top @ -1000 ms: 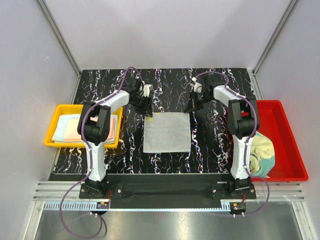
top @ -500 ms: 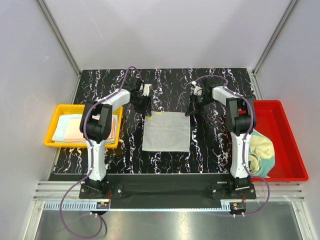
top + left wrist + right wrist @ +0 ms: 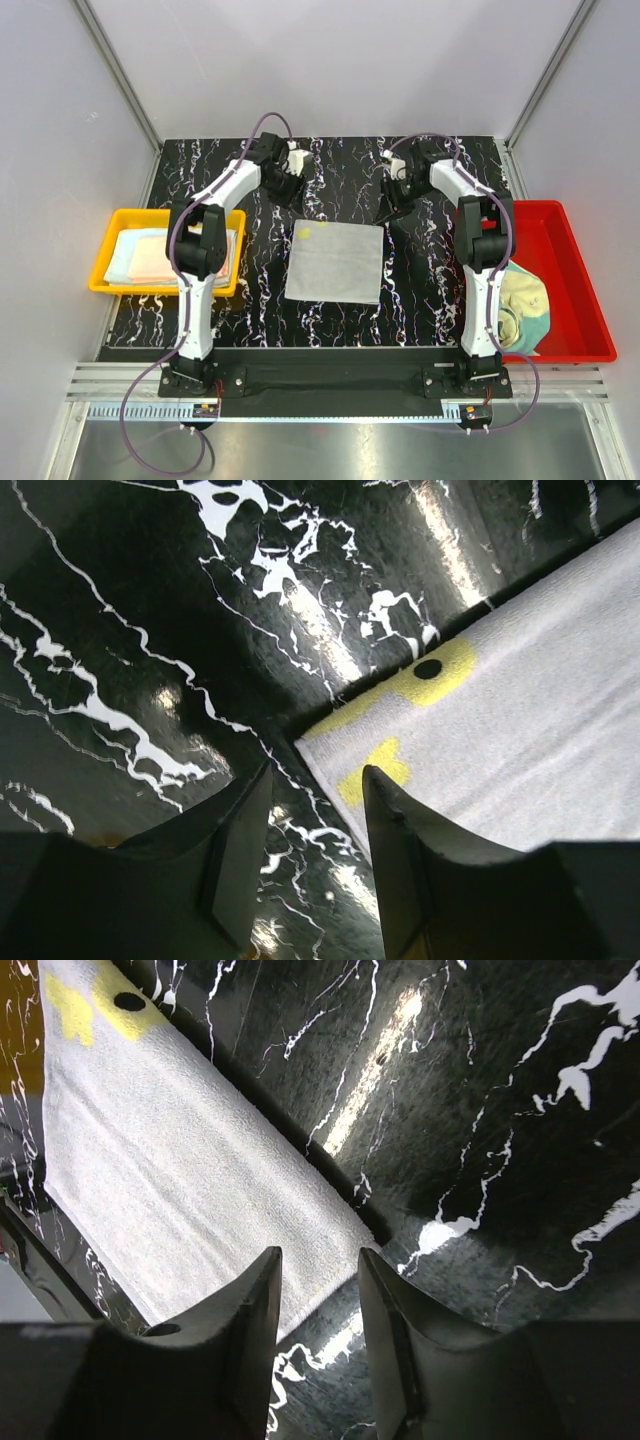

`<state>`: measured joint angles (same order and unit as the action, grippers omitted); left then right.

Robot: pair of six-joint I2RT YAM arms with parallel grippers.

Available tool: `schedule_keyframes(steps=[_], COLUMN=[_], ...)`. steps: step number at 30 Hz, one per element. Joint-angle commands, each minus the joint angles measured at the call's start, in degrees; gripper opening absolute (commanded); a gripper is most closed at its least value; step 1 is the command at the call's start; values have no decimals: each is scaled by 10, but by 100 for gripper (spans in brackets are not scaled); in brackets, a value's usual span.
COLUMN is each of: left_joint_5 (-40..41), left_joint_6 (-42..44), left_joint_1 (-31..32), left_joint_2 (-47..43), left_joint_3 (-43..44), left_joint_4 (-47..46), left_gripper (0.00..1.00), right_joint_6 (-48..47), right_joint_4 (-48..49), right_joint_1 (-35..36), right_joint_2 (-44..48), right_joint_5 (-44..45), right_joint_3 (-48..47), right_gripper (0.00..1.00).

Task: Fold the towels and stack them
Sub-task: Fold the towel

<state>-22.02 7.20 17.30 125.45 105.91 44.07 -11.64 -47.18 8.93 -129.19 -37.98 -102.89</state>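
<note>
Only the left arm has backed off the white towel (image 3: 335,262), which lies flat on the counter (image 3: 430,290); left fingers (image 3: 235,850) and right fingers (image 3: 240,1340) are spread, empty. I see folded towels (image 3: 140,255) in the yellow tray (image 3: 100,250), and a heap (image 3: 520,300) left in the red tray (image 3: 560,207).

A black surface (image 3: 420,290) veined with white marble streaks fills the middle. A yellow tray (image 3: 150,289) sits against the surface's left edge and a red tray (image 3: 565,270) against its right edge. Pale walls (image 3: 330,70) rise behind the surface. Along its near edge runs what looks like a metal rail (image 3: 340,395).
</note>
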Motion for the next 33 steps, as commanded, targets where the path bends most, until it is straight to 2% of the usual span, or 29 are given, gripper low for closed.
schedule_keyframes(steps=[1, 9, 15, 22, 24, 26, 27, 28, 29, 33], left_joint_5=[-32, -58, -75, -84, -81, -82, -83, -84, -87, -95], left_joint_6=[53, 95, 104, 113, 113, 114, 113, 113, 113, 115], left_joint_1=[-7, -8, -8, -8, -7, -7, -8, -8, -8, -7], left_joint_2=[30, 88, 96, 99, 102, 103, 103, 104, 105, 99], left_joint_3=[38, 81, 86, 91, 94, 95, 96, 98, 99, 98], left_joint_4=[25, 64, 64, 73, 73, 75, 75, 76, 77, 80], left_gripper=[47, 44, 40, 27, 19, 12, 3, 0, 0, 0], right_joint_6=[-47, -108, -135, -144, -144, -143, -141, -141, -141, -147], right_joint_4=[-38, -109, -134, -147, -144, -142, -135, -132, -125, -91], right_joint_1=[-8, -14, -14, -14, -14, -14, -14, -14, -14, -14], right_joint_2=[4, -55, -84, -106, -107, -108, -108, -108, -108, -90], right_joint_5=[10, -16, -41, -53, -51, -54, -54, -54, -58, -57], right_joint_3=[-38, -90, -107, -122, -119, -119, -118, -117, -117, -98], right_gripper=[44, 45, 44, 41, 39, 36, 31, 29, 26, 0])
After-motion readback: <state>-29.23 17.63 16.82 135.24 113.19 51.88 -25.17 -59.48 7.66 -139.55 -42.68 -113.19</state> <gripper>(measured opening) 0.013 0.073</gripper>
